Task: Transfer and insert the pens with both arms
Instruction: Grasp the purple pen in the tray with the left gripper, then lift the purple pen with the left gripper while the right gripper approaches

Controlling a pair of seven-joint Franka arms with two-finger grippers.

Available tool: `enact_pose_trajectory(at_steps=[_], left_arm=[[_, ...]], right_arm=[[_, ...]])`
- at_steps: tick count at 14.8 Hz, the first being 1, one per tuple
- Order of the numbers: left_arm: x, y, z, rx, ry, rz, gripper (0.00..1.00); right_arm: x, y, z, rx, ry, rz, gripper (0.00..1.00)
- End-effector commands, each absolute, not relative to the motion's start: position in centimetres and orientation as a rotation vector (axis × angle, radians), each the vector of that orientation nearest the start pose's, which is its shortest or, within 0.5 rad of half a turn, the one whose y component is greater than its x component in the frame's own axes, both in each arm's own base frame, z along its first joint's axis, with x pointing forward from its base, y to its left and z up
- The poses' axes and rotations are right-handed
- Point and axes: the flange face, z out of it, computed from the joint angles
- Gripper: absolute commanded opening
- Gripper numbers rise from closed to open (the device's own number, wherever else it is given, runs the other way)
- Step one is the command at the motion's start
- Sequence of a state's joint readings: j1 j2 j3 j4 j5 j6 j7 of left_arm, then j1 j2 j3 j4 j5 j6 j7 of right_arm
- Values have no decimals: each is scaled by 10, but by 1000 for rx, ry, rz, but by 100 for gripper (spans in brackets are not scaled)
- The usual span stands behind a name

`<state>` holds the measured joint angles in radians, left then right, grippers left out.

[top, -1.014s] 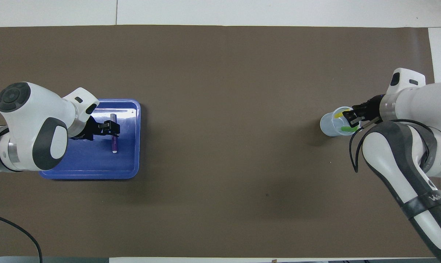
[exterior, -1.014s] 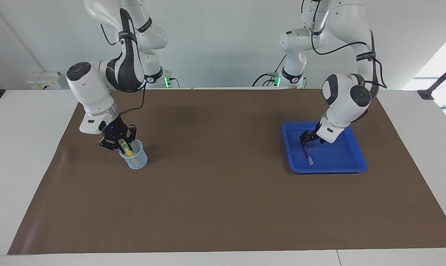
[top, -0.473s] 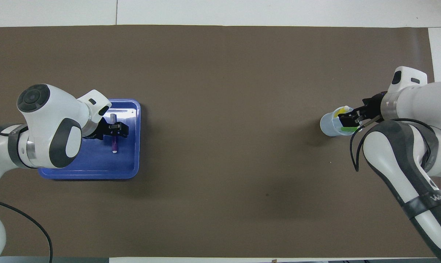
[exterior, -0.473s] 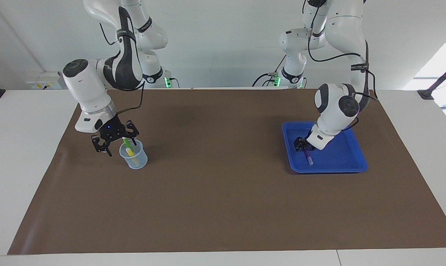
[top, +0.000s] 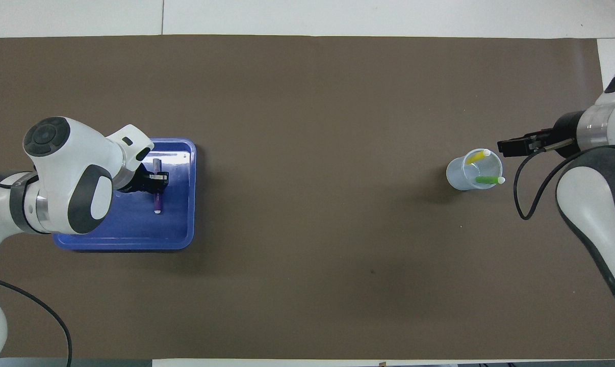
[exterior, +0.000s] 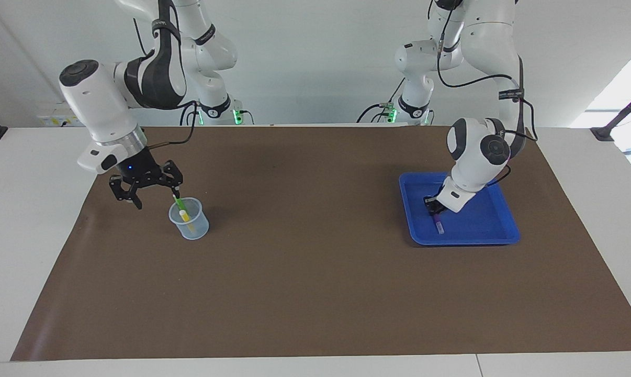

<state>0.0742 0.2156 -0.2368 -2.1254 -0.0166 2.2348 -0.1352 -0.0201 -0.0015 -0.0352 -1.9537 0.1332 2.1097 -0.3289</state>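
— while we run along the table from the left arm's end, what's first?

— the blue tray (exterior: 504, 230) (top: 124, 239) on the brown mat (exterior: 315, 293) (top: 307, 285). the purple pen (exterior: 437, 221) (top: 157, 193) lies flat in it, pale tip pointing away from the robots.

— and the left gripper (exterior: 434, 207) (top: 157, 177)?

— down in the tray, right on the pen's upper half. its jaws sit close on either side of the barrel and seem to pinch it, and the pen lies on the tray floor.

— then the middle of the table?

— only bare mat between the tray and the cup.

— the cup, then.

— a clear plastic cup (exterior: 190, 226) (top: 463, 176) stands upright on the mat toward the right arm's end. the yellow pen (exterior: 186, 219) (top: 478, 157) and the green pen (exterior: 179, 202) (top: 488, 179) both stand in it, leaning, pale ends up above the rim. the green one leans toward the right arm's end.

— where's the right gripper (exterior: 147, 198) (top: 514, 148)?

— up in the air just beside the cup, over the mat, on the side toward the right arm's end. its jaws are spread wide and hold nothing. its fingers hang higher than the pens' tops and don't touch them.
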Motion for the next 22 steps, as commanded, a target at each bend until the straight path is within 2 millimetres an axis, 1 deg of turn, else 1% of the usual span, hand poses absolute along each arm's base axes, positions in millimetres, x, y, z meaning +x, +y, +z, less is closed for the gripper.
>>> enact_pose_trajectory(at_steps=[1, 3, 4, 5, 6, 7, 8, 9, 10, 11, 12, 13, 15, 17, 19, 21, 22], left_arm=[[553, -86, 302, -3172, 45, 168, 0], [557, -83, 310, -3171, 31, 182, 0], [560, -78, 318, -3170, 13, 197, 0], [566, -71, 330, -3169, -18, 221, 0], [570, -70, 347, -3166, -28, 258, 0], [575, -70, 364, -3161, -39, 290, 0], [578, -71, 380, -3169, -69, 324, 0], [580, -73, 395, -3185, -115, 352, 0], [578, -75, 411, -3198, -165, 362, 0], [574, -76, 421, -3212, -235, 384, 0], [571, -80, 435, -3238, -325, 401, 0], [568, -85, 448, -3260, -464, 430, 0], [558, -100, 473, -3272, -778, 483, 0], [547, -118, 496, -3233, -1106, 570, 0], [539, -142, 517, -3133, -1464, 689, 0], [530, -171, 530, -2987, -1745, 840, 0], [526, -185, 532, -2911, -1856, 926, 0]], right_arm=[[574, -28, 526, -3061, -187, -193, 100], [573, -26, 549, -3084, -113, -151, 100], [573, -20, 560, -3103, -88, -131, 100], [573, -16, 571, -3129, -52, -116, 100], [572, -8, 579, -3146, -40, -99, 100], [568, 0, 583, -3157, -33, -68, 100], [562, 6, 583, -3170, -13, -25, 100], [554, 11, 590, -3183, -1, -2, 100], [546, 14, 595, -3188, 9, 21, 100], [538, 15, 599, -3186, 11, 39, 100], [532, 15, 602, -3186, 12, 56, 100], [529, 13, 604, -3183, 15, 59, 100], [529, 12, 604, -3178, 20, 66, 100], [531, 9, 606, -3157, 36, 58, 100], [534, 5, 609, -3128, 56, 51, 100], [538, 2, 611, -3117, 65, 56, 100], [540, 1, 617, -3118, 67, 46, 100]])
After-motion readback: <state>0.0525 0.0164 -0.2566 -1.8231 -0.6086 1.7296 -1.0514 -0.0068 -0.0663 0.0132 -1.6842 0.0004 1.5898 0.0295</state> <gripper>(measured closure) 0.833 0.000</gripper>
